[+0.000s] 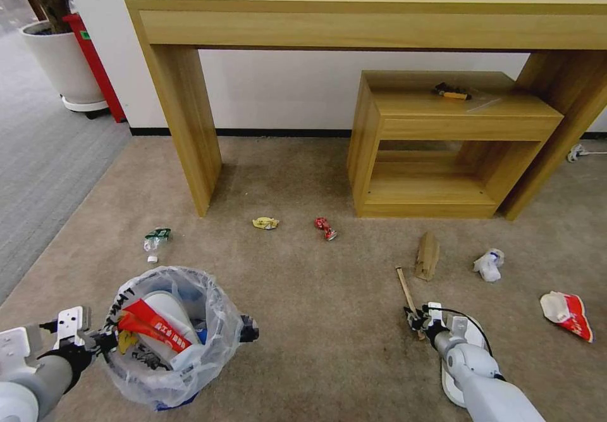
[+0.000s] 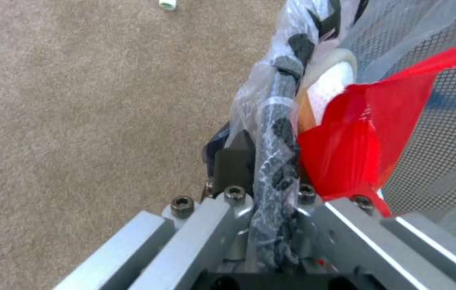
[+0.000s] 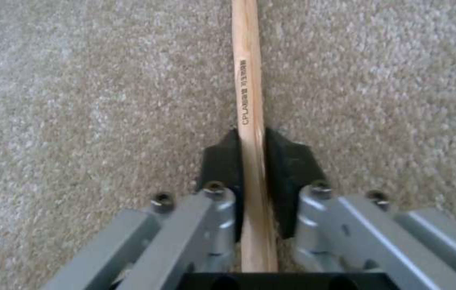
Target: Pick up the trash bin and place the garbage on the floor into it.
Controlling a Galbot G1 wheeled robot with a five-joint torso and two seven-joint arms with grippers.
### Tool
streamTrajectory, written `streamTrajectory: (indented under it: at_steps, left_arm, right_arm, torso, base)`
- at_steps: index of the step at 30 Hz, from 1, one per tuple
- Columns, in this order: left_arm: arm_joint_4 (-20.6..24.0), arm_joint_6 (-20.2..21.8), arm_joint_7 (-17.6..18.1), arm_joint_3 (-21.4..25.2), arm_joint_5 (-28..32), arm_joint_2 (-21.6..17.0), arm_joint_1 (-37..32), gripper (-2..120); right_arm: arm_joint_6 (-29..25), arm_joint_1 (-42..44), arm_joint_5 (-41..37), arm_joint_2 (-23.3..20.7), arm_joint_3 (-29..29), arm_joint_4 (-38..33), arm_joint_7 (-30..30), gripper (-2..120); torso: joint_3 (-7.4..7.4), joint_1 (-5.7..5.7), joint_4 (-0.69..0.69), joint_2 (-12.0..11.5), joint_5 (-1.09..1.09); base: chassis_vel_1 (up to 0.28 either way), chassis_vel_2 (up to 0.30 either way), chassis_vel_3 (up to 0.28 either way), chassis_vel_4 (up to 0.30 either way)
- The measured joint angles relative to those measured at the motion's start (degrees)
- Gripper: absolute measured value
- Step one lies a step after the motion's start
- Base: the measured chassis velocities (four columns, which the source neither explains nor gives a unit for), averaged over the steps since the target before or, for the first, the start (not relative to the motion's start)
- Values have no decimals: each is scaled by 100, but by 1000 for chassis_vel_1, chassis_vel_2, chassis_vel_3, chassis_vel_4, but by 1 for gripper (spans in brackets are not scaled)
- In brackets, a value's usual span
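Observation:
The trash bin (image 1: 171, 336), with a clear printed liner, stands low on the left of the beige floor (image 1: 316, 321). My left gripper (image 1: 104, 341) is shut on its rim (image 2: 279, 161); a red wrapper (image 2: 357, 141) and a white slipper lie inside. My right gripper (image 1: 417, 321) is down at the carpet, shut on the near end of the thin wooden stick (image 1: 404, 289), whose shaft (image 3: 249, 100) runs between the black pads (image 3: 220, 161). More garbage lies about: a clear bottle (image 1: 156, 240), a yellow wrapper (image 1: 265, 223), a crushed red can (image 1: 325, 228), a cardboard strip (image 1: 427, 255), white crumpled paper (image 1: 490, 264), a red-white packet (image 1: 567, 313).
A long wooden console table (image 1: 379, 11) stands against the wall with a small wooden shelf unit (image 1: 442, 143) under it. The large white plant pot (image 1: 63, 61) and grey ribbed carpet (image 1: 38, 156) are at the left. A white slipper (image 1: 450, 387) lies under my right arm.

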State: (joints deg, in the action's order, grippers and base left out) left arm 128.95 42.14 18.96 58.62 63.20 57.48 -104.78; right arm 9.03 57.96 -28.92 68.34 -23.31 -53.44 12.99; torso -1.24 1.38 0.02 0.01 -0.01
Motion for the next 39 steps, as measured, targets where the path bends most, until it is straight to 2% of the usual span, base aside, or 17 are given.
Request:
streamTrajectory:
  at_steps: [1, 2, 4, 17, 21, 24, 26, 28, 29, 30, 31, 34, 35, 39]
  left_arm:
    - [0, 0, 0, 0, 0, 0, 0, 0]
    - [1, 0, 2, -27, 0, -9, 21, 0]
    - [4, 0, 12, -63, 0, -25, 54, 0]
    - [15, 0, 224, -417, 156, -138, 444, 0]
    - [16, 0, 352, -595, 262, -215, 659, 0]
    - [15, 0, 506, -767, 426, -275, 859, 0]
    - [15, 0, 551, -812, 488, -300, 914, 0]
    - [-16, 0, 647, -948, 616, -409, 1081, 0]
    - [-16, 0, 647, -948, 616, -409, 1081, 0]
    - [-47, 0, 685, -1010, 667, -484, 1160, 0]
    - [-111, 0, 711, -1093, 725, -604, 1275, 0]
    - [-218, 0, 713, -1185, 760, -765, 1402, 0]
    - [-298, 0, 716, -1239, 766, -871, 1485, 0]
    - [-370, 0, 716, -1327, 804, -997, 1586, 0]
  right_arm:
    - [0, 0, 0, 0, 0, 0, 0, 12]
    - [7, 13, -3, 4, -7, -11, -12, 6]
    - [8, 37, -3, 5, -22, -31, -56, 0]
    - [46, 363, 173, 6, -303, -603, -176, 0]
    - [38, 523, 244, -43, -457, -1154, -182, 0]
    - [47, 718, 288, -130, -591, -1911, -167, 0]
    - [52, 755, 289, -157, -609, -2080, -151, 0]
    - [100, 841, 252, -276, -639, -2688, -53, 0]
    - [100, 841, 252, -276, -639, -2688, -53, 0]
    - [129, 847, 201, -353, -630, -2988, 6, 0]
    - [187, 811, 126, -457, -561, -3362, 88, 0]
    - [241, 678, 23, -572, -404, -3756, 198, 0]
    - [286, 490, -76, -648, -173, -4031, 278, 0]
    - [368, 228, -180, -674, 121, -4294, 396, 0]
  torso:
    - [0, 0, 0, 0, 0]
    - [0, 0, 2, 0, 1]
    - [0, 0, 2, 0, 2]
    - [-2, 1, -3, -2, 4]
    - [-2, 0, -3, -2, 1]
    - [-1, 0, -3, -2, -1]
    - [-1, 1, -3, -2, -1]
    - [-1, 1, -4, -2, 0]
    - [-1, 1, -4, -2, 0]
    - [0, 0, -3, -1, -2]
    - [0, 1, -5, -2, -4]
    - [0, 1, -5, -2, -2]
    - [0, 1, -4, -2, -6]
    - [-1, 1, -1, -2, 0]
  base:
    - [0, 0, 0, 0]
    - [0, 0, 0, 0]
    - [0, 0, 0, 0]
    - [0, 0, 0, 0]
    - [0, 0, 0, 0]
    - [0, 0, 0, 0]
    - [0, 0, 0, 0]
    - [0, 0, 0, 0]
    - [0, 0, 0, 0]
    - [0, 0, 0, 0]
    - [0, 0, 0, 0]
    - [0, 0, 0, 0]
    - [0, 0, 0, 0]
    - [0, 0, 0, 0]
